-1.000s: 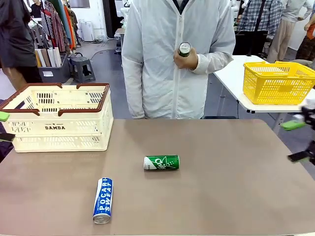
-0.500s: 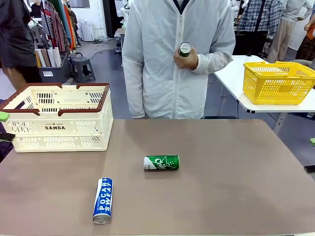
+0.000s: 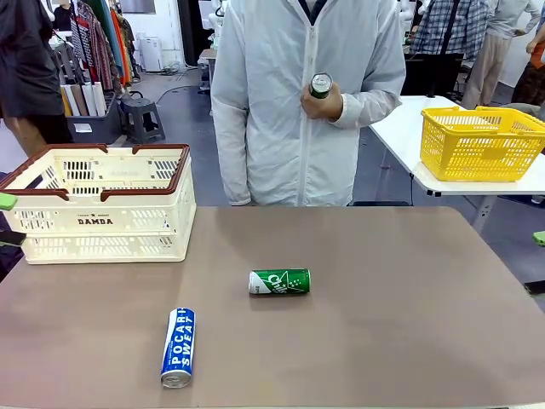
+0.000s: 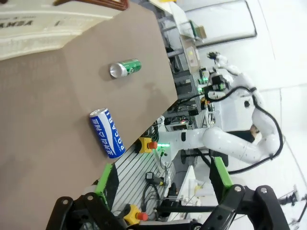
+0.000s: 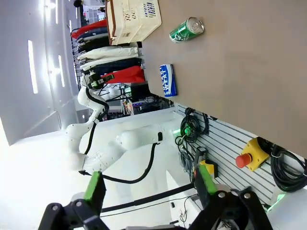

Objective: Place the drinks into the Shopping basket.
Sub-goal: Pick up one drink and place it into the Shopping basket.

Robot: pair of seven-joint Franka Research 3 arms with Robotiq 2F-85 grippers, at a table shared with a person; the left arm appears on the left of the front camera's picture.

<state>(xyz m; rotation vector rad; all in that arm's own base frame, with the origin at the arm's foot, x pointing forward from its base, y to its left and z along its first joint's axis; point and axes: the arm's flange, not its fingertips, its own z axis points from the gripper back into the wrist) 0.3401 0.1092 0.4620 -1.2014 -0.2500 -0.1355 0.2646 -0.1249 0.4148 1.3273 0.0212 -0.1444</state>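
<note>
R claw [image 5: 148, 191] backed off past table [image 3: 409, 341] edge, jaws spread, empty; L claw [image 4: 163, 191] likewise. Green can [image 3: 279, 282], blue can [image 3: 178, 347] lie well ahead of both, unpicked.

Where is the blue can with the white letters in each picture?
Front view: the slim blue metal can with white lettering lies low, left of centre, near the brown table's front edge.
Left wrist view: the blue can lies left of centre, by the table's edge.
Right wrist view: the blue can sits upper middle, at the table's edge.
Landmark: the green metal can lying nearby.
</note>
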